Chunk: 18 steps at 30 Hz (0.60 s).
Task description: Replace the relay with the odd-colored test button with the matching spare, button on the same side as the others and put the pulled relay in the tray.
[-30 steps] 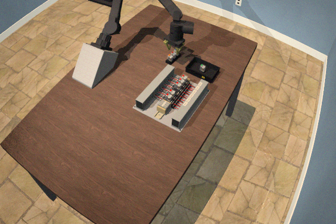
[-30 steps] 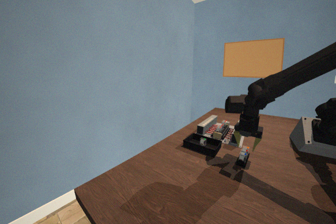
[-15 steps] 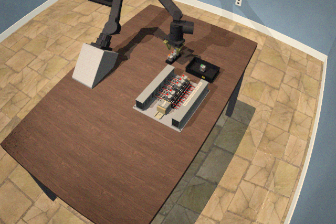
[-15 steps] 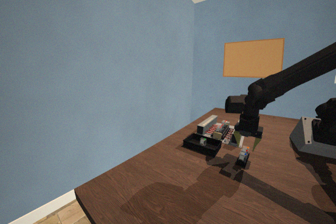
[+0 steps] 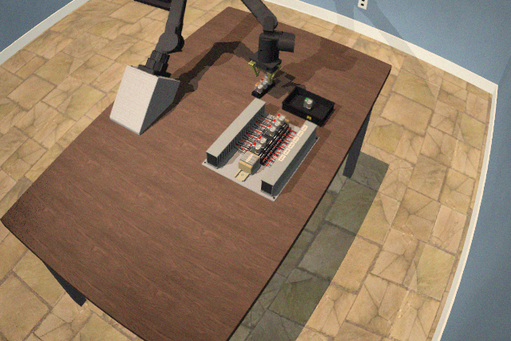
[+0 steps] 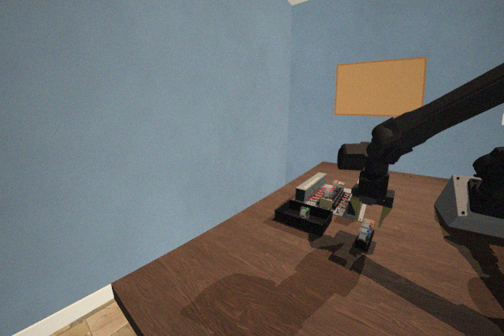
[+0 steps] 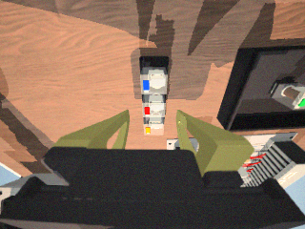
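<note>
My gripper (image 5: pixel 264 77) (image 6: pixel 370 220) (image 7: pixel 152 114) is open and empty, just above the black spare holder (image 5: pixel 257 93) (image 7: pixel 153 61). In the wrist view the holder carries a blue-button relay (image 7: pixel 157 80), a red-button relay (image 7: pixel 156 109) and an orange-button relay (image 7: pixel 155 125); the fingertips stand on either side of the red one. All three buttons are on the left there. A green-button relay (image 5: pixel 308 103) (image 6: pixel 304 213) lies in the black tray (image 5: pixel 295 112) (image 6: pixel 298 224). On the panel, several red-button relays (image 5: pixel 257 148) stand in a row; a gap seems to show mid-row.
Grey wiring ducts (image 5: pixel 235 134) (image 5: pixel 291 159) flank the relay row, with red wires beside it. A beige end block (image 5: pixel 247 164) stands at the row's near end. The tray lies between the spare holder and the table's edge. The arm's white wedge base (image 5: pixel 134 100) stands at the left.
</note>
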Tool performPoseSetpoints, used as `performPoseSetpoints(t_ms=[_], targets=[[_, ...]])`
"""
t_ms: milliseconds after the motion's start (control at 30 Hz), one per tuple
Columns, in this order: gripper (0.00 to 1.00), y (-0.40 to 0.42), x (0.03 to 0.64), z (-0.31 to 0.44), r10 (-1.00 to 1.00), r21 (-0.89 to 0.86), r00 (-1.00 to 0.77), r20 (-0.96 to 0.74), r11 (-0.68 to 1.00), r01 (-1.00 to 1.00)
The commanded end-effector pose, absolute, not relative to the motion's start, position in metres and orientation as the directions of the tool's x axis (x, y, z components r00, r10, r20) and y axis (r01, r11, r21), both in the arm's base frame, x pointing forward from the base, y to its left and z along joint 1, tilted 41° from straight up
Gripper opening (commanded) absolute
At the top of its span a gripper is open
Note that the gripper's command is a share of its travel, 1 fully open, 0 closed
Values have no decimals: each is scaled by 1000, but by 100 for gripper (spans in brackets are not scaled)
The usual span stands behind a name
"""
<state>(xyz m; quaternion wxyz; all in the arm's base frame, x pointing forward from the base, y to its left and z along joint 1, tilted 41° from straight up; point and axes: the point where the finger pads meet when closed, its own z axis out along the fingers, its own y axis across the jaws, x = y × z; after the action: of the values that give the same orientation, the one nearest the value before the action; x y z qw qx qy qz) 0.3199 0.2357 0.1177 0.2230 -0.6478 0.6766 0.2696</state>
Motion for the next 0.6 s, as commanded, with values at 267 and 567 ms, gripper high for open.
performPoseSetpoints(t_ms=[267, 567], targets=[[59, 243, 332, 129, -747, 38, -35, -664, 14, -999], [59, 242, 331, 128, -747, 39, -37, -664, 14, -999]])
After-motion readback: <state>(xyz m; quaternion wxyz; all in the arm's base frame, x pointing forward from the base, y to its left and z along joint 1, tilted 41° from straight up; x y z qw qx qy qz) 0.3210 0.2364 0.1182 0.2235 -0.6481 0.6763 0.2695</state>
